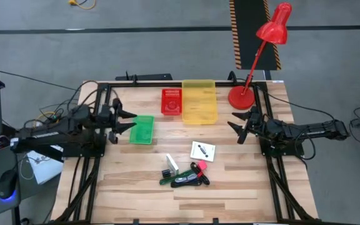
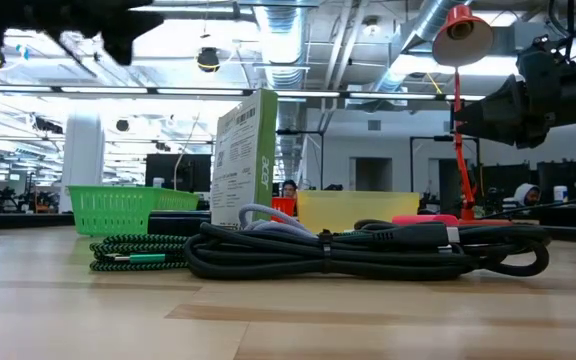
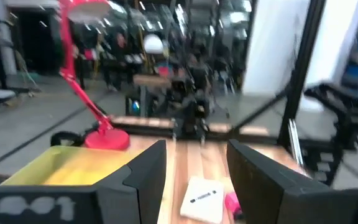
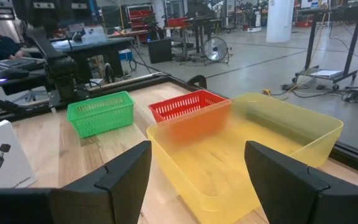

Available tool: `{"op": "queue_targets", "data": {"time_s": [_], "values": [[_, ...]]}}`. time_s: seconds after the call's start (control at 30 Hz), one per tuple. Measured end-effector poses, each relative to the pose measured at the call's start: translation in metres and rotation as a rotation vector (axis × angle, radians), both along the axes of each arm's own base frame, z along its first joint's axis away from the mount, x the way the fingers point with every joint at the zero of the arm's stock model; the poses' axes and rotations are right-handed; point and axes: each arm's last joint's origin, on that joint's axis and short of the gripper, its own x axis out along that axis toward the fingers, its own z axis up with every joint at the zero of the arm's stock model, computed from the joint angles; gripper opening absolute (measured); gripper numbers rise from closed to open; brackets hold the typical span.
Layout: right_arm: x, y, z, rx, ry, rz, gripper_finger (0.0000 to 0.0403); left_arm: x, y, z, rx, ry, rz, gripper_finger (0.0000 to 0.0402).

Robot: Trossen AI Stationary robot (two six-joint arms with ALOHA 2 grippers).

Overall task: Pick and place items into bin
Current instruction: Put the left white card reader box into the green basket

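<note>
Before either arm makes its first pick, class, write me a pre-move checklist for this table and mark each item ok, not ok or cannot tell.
1. Left gripper open and holding nothing: ok; it hovers beside the green basket.
2. Right gripper open and holding nothing: ok; it hovers near the red lamp base.
3. Yellow bin has room for items: ok.
4. Items reachable: ok; the white packet lies apart, flat on the table.
5. Black cable free of its neighbours: not ok; it is bunched with the green braided cable and pink-tipped piece.
6. Tiny black block located: cannot tell.
</note>
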Motion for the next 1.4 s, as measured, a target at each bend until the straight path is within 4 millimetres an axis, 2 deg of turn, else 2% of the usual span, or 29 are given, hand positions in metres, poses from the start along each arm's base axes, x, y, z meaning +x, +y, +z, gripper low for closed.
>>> {"op": "queue_targets", "data": {"time_s": [0.37, 0.6, 0.87, 1.4], "values": [[0.0, 0.0, 0.0, 0.0, 0.0, 0.001, 0.0255, 0.074, 0.015, 0.039, 0.169, 0.43, -0.108, 0.0158], [0.0, 0.0, 0.0, 0.0, 0.001, 0.001, 0.0255, 0.108, 0.011, 0.052, 0.289, 0.559, -0.205, 0.0158], [0.0, 0.0, 0.0, 0.0, 0.0, 0.001, 0.0255, 0.137, -0.008, 0.049, 0.465, 0.649, -0.27, 0.0158], [0.0, 0.0, 0.0, 0.0, 0.0, 0.001, 0.0255, 0.174, -0.05, 0.04, 0.552, 0.871, -0.358, 0.0158]]}}
